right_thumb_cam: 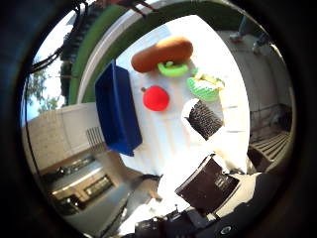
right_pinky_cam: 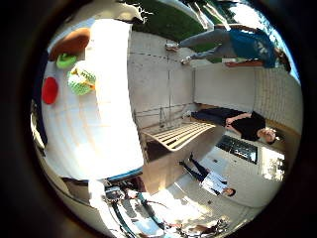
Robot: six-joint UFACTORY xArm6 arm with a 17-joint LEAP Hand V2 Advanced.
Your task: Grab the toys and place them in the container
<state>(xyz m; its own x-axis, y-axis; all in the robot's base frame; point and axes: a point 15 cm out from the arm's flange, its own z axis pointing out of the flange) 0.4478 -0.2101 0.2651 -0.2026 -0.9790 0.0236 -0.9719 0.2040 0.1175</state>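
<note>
Sunlit white worktop (right_thumb_cam: 163, 134) with toys beside a blue rectangular plastic container (right_thumb_cam: 116, 111).
Red round plush toy (right_thumb_cam: 155, 98), brown oblong plush toy (right_thumb_cam: 162, 53), green ring toy (right_thumb_cam: 172, 69), green-yellow knitted toy (right_thumb_cam: 204, 86); hand's (right_thumb_cam: 205, 163) fingers (right_thumb_cam: 204, 119) look loosely extended, holding nothing.

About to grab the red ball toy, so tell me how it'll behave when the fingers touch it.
The red toy looks round, so a sideways nudge would probably roll it across the white table. Its fuzzy, matte surface suggests something soft and light, likely to squash slightly rather than slip. It lies clear of the blue container.
</note>
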